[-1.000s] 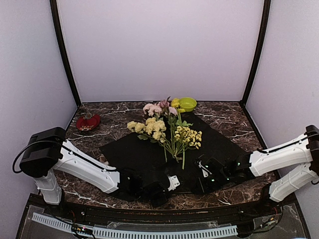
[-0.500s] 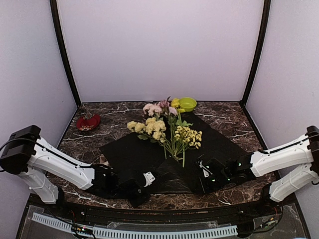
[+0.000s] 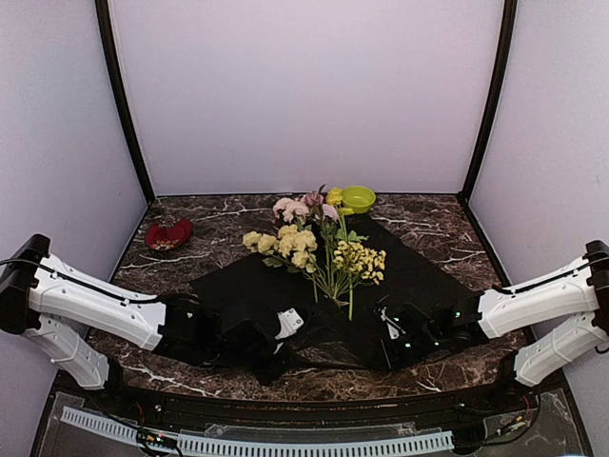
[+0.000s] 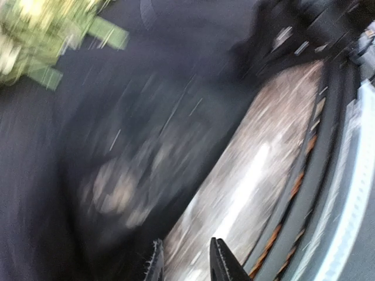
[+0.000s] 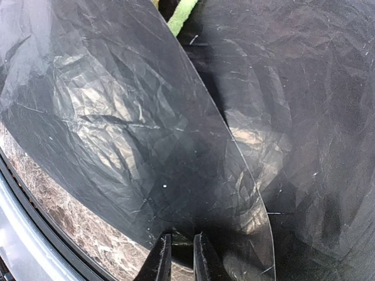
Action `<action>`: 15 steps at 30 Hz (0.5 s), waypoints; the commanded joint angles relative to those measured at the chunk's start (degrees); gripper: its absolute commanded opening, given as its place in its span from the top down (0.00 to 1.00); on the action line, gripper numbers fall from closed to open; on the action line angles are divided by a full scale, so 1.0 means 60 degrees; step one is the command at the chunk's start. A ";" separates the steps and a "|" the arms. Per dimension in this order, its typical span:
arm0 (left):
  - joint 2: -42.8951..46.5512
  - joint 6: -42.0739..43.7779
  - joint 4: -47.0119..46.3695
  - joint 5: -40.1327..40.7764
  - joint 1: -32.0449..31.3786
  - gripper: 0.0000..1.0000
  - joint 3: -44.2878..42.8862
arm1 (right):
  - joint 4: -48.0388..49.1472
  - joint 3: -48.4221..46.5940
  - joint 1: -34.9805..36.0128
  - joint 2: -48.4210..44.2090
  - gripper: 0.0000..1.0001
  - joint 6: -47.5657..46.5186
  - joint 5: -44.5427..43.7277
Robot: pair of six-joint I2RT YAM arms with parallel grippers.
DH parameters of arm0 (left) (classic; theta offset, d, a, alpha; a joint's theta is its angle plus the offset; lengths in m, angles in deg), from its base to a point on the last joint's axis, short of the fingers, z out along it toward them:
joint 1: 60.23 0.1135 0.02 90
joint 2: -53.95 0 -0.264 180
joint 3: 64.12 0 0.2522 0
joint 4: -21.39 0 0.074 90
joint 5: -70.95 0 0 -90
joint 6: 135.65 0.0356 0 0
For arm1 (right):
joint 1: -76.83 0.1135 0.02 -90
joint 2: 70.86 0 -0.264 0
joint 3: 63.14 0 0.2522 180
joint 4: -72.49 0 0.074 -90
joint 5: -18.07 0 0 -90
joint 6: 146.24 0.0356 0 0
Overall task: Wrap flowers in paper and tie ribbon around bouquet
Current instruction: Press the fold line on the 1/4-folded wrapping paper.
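The flowers [image 3: 319,249] lie on the spread black paper [image 3: 247,286] in the middle of the table, blooms toward the far side. My left gripper [image 3: 290,324] is raised over the paper's near edge; in the blurred left wrist view its jaws [image 4: 185,241] stand apart, open, with bare tabletop between them and the paper [image 4: 146,88] beside the left finger. My right gripper [image 3: 385,328] is shut on the paper's near right corner; in the right wrist view [image 5: 181,234] the crinkled sheet [image 5: 135,134] curves up from its tips. The ribbon is not visible.
A green bowl [image 3: 359,198] sits behind the flowers at the far edge. A red dish [image 3: 168,234] is at the far left. The raised black front rail [image 3: 304,405] runs close in front of both grippers.
The left arm has swung to the left and its gripper has moved up and left over the paper's near edge, then slightly forward. The right gripper has kept its hold and place.
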 commanded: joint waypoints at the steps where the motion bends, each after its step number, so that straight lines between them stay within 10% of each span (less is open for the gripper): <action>1: -0.1057 0.1312 -0.0998 -0.0425 -0.0053 0.72 -0.1158 | -0.1066 0.0084 0.0031 0.0069 0.85 0.0035 -0.0439; 15: -0.2004 -0.0345 -0.0878 -0.0563 0.0908 0.74 0.0315 | -0.1456 0.0140 0.0071 -0.0340 0.84 0.0136 -0.0545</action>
